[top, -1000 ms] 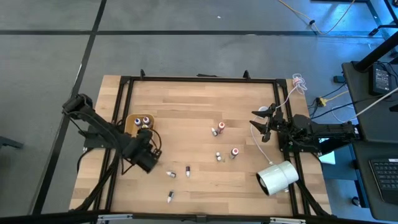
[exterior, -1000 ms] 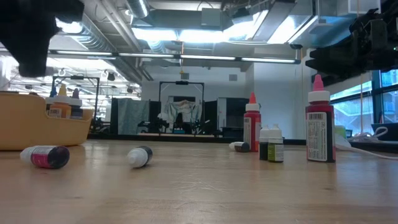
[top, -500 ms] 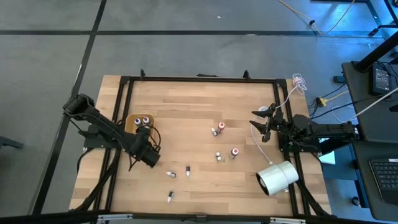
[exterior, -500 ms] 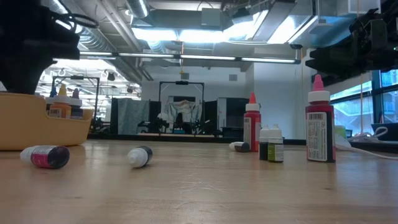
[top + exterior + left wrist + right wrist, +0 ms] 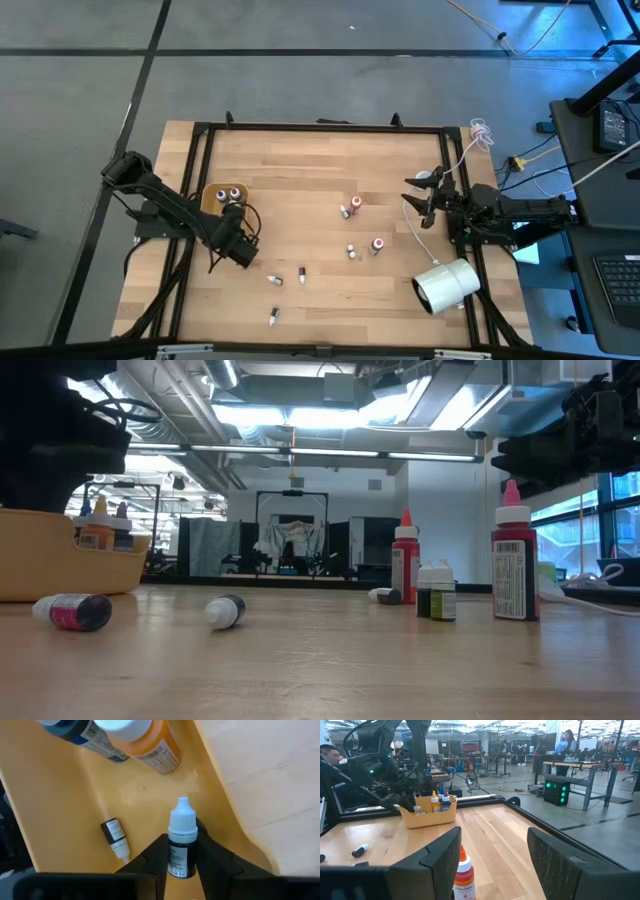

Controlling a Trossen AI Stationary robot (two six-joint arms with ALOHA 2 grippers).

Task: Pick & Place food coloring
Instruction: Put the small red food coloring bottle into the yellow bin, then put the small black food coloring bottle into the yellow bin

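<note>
While bare wood lies open at the frame's center, the left gripper (image 5: pixel 181 857) tilts over the tan tray (image 5: pixel 208 200), fingers pinching a white-capped bottle (image 5: pixel 181 840); the right gripper (image 5: pixel 420 197) idles open at right.

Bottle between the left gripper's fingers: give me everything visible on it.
The small bottle has a dark body with a printed label, a pale ribbed cap and a tapered dropper tip. It stands between the left gripper fingers, one on each side of its body, over the tan tray. Whether the fingers press it cannot be told. Its base is hidden, so whether it rests on the tray floor is unclear. Another small bottle lies flat on the tray floor nearby.
</note>
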